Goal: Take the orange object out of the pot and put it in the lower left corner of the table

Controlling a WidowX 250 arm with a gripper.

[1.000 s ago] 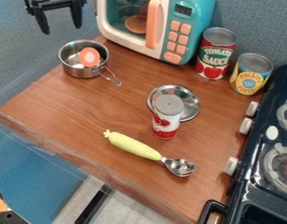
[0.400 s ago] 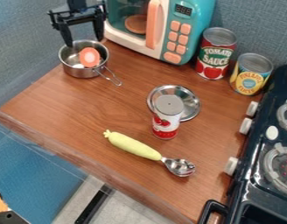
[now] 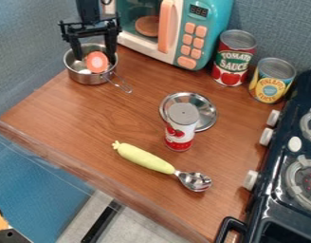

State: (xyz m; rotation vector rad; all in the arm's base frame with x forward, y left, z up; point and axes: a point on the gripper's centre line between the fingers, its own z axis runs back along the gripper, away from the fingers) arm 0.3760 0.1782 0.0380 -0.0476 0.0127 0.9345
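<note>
The gripper (image 3: 95, 58) hangs over the pot at the upper left, open, one finger on each side of the orange object. Inside the small metal pot (image 3: 88, 79) lies the round orange object (image 3: 96, 62) with a pale centre, resting toward the pot's right side. The pot stands on the wooden table (image 3: 82, 114), its wire handle pointing to the lower right.
A toy microwave (image 3: 187, 28) stands right of the pot. Two cans, red (image 3: 233, 58) and yellow (image 3: 272, 80), are at the back right. Mid-table are a metal bowl (image 3: 207, 114), a white-red can (image 3: 181, 127) and a yellow-handled spoon (image 3: 145, 158). A stove (image 3: 291, 180) borders the right.
From the upper left, the gripper has moved right and down, and its fingertips have come down to the pot. The orange object and the pot have kept their places.
</note>
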